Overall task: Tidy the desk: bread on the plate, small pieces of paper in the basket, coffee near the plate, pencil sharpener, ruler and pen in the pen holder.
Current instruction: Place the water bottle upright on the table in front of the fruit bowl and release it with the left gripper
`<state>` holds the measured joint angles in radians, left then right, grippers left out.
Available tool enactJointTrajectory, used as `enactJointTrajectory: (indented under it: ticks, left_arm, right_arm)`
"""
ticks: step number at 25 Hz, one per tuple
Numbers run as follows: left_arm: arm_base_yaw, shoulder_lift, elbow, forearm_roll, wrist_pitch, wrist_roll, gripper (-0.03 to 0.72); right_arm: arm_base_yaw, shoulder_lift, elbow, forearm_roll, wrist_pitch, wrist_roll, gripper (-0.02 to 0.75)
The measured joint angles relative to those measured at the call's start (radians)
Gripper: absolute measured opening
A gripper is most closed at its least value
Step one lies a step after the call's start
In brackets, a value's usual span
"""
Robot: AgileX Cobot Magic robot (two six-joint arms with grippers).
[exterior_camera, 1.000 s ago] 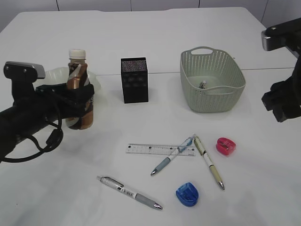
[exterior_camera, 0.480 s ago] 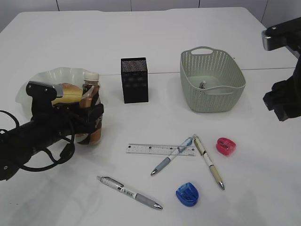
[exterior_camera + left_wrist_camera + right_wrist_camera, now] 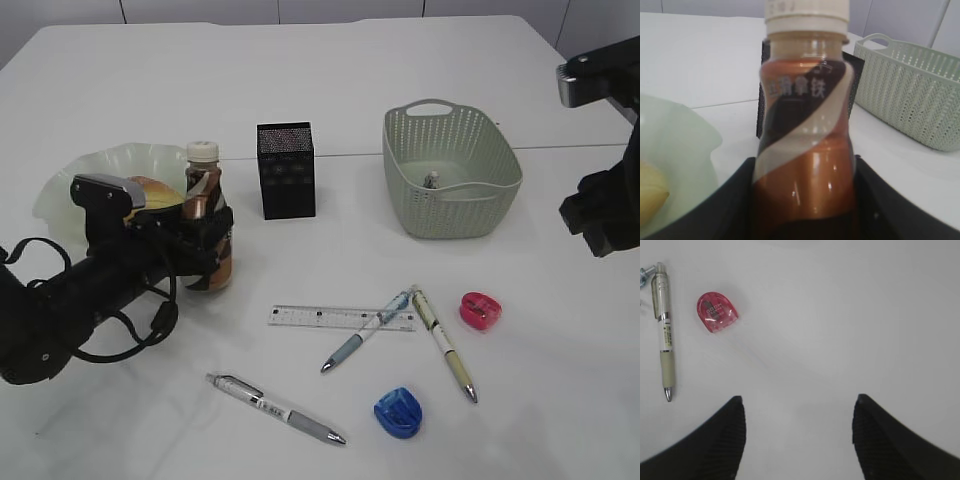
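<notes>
My left gripper (image 3: pixel 205 250) clamps the brown white-capped plastic coffee bottle (image 3: pixel 207 215), upright on the white tabletop (image 3: pixel 330 90), just clear of the ruffled pale green plate (image 3: pixel 75 175) at its four o'clock. That arm reaches in low from eight o'clock. My right gripper (image 3: pixel 797 432) hangs spread over bare desk, a red sharpener (image 3: pixel 716 312) at ten o'clock.

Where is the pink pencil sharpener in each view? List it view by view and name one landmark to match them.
Exterior view: the pink pencil sharpener lies right of centre on the desk, below the basket.
Left wrist view: not in it.
Right wrist view: upper left, above the open right gripper.
Shared landmark: the beige-grip pen lies just left of the sharpener in both the exterior and right wrist views.
</notes>
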<state>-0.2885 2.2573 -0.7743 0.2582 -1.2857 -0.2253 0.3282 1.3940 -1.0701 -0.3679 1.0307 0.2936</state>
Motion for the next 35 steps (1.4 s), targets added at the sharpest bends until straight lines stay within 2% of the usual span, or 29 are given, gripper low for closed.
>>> enactJointTrajectory:
  ticks: [7, 14, 19, 27, 35]
  left_arm:
    - [0.0, 0.027, -0.018, 0.0, -0.031, 0.027, 0.384]
    - [0.0, 0.025, -0.018, 0.0, -0.027, 0.032, 0.44]
    - [0.0, -0.004, -0.018, 0.002, 0.017, 0.036, 0.456]
    - [0.0, -0.056, 0.003, 0.059, 0.123, 0.04, 0.529]
    - [0.0, -0.16, 0.003, 0.073, 0.138, 0.042, 0.539]
  right_arm:
    - [0.0, 0.0, 0.0, -0.002, 0.0, 0.0, 0.491]
    - [0.0, 0.0, 0.0, -0.004, 0.0, 0.0, 0.491]
    - [0.0, 0.0, 0.0, -0.004, 0.0, 0.0, 0.491]
    - [0.0, 0.0, 0.0, -0.004, 0.0, 0.0, 0.491]
    - [0.0, 0.0, 0.0, -0.005, 0.0, 0.0, 0.491]
